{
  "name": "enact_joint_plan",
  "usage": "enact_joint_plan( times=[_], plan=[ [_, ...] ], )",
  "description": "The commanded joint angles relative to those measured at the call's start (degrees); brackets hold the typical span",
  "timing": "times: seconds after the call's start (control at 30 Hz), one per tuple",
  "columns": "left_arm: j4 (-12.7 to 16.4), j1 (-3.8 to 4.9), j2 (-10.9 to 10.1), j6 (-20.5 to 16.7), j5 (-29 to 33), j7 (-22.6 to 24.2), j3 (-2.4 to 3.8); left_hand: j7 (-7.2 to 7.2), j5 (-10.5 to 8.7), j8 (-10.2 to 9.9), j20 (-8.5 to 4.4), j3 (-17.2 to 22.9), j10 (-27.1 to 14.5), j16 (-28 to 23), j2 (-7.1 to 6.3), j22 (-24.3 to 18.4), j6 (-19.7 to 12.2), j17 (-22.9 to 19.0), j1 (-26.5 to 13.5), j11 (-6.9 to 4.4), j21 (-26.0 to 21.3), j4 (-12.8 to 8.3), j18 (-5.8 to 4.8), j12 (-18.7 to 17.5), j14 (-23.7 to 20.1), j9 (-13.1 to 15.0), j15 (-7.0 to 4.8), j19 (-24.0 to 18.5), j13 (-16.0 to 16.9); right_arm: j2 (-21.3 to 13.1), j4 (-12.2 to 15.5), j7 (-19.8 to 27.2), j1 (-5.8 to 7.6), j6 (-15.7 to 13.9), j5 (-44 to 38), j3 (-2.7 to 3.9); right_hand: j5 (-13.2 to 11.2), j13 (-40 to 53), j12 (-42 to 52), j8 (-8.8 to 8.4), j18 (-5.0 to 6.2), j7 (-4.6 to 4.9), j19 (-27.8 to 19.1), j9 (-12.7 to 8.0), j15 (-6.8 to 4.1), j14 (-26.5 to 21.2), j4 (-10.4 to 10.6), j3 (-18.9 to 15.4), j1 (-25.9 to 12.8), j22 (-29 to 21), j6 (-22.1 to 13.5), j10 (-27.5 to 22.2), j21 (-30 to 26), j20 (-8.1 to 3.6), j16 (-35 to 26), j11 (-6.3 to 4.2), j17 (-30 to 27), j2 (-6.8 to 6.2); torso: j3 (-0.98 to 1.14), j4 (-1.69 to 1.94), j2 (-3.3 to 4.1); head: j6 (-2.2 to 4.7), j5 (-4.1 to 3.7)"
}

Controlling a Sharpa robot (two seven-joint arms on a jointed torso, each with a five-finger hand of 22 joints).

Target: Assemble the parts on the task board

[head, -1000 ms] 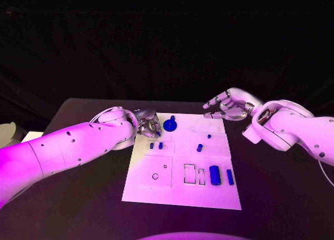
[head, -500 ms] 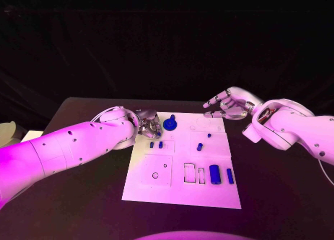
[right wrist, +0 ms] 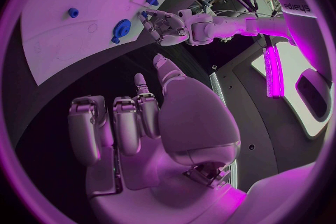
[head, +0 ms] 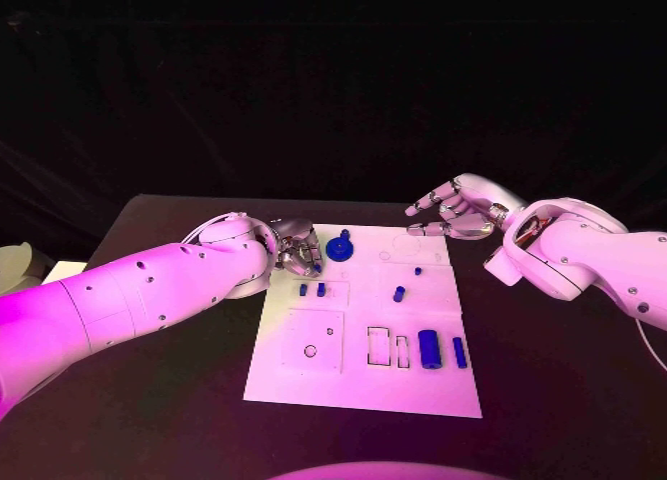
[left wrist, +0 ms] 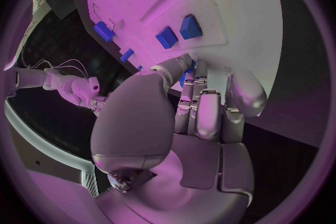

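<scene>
**Left hand at board's far-left edge by the gear; right hand idle off the far-right corner**

Left hand [head: 293,247]: fingers curled down at the far-left edge of the task board [head: 365,385], just beside the round blue gear part [head: 340,246]. Left wrist view shows the fingers [left wrist: 207,112] bunched together with something blue between the tips; cannot tell whether it is gripped or merely touched. From the right wrist view the left hand [right wrist: 165,26] sits next to the gear [right wrist: 121,28], fingertips near it; contact unclear.

Right hand [head: 457,209]: raised past the board's far-right corner, palm toward the board, fingers loosely curled and apart, holding nothing. Right wrist view agrees: fingers [right wrist: 127,123] half-bent, empty.

Board: white plate, centre of the black table [head: 564,380]. Two small blue pegs [head: 312,290] side by side nearer than the gear, on the left half. One short blue peg [head: 398,294] mid-board, a tiny blue piece [head: 417,270] just beyond it. Near right: a wide blue block [head: 428,349] and a narrow blue bar [head: 459,353], side by side, next to two outlined rectangular slots [head: 388,348]. Square recess with a small hole [head: 313,343] on the near left.
</scene>
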Motion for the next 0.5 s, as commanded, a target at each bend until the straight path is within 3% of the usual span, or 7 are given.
enact_joint_plan(
  times=[0.03,0.17,0.5],
  plan=[
    [-0.2,-0.11,0.1,1.9,-0.2,-0.4,-0.12,0.62,-0.14,-1.2,0.07,-0.4,-1.3,0.4,-0.23,0.1,-1.8,-0.2,-0.6,0.48,0.1,-0.1,-0.57,-0.5,1.6,-0.6,0.21,0.7,-0.3,0.0,0.0,0.2,-0.03,0.8,-0.2,0.00,0.3,10.3,0.0,-0.04,0.91,-0.01,3.1,0.1,-0.08,5.5,-0.1,-0.3,0.1,9.5,0.5,2.0,-0.3,-0.12,-0.2,-0.30,12.5,0.49,0.01,-0.02,-0.01,-0.02,0.05],
    [-0.3,-0.11,0.2,2.0,-0.2,-0.6,-0.12,1.21,-0.16,-2.3,0.38,-0.4,-2.6,0.4,-0.47,0.2,-3.4,-0.5,-0.8,1.02,0.0,-0.2,-0.62,-0.5,1.5,-1.2,0.62,0.7,-0.5,0.0,0.0,0.2,-0.03,0.8,-0.2,0.00,0.3,10.3,0.0,-0.04,0.91,-0.01,3.1,0.1,-0.08,5.5,-0.1,-0.3,0.1,9.5,0.5,2.0,-0.3,-0.12,-0.2,-0.30,12.5,0.49,0.02,0.01,-0.01,-0.06,0.02],
    [-0.3,-0.12,0.3,2.1,-0.2,-0.6,-0.13,1.58,-0.15,-2.5,0.63,-0.3,-3.4,0.4,-0.59,0.2,-4.2,-0.6,-0.9,1.38,0.0,-0.3,-0.64,-0.5,1.4,-1.5,0.92,0.7,-0.6,0.0,0.0,0.2,-0.03,0.8,-0.2,0.00,0.3,10.2,-0.1,-0.04,0.93,0.00,3.1,0.1,-0.08,5.4,0.0,-0.4,0.0,9.4,0.5,2.0,-0.4,-0.12,-0.2,-0.30,12.3,0.55,0.02,-0.01,0.00,-0.05,-0.03]
  ],
)
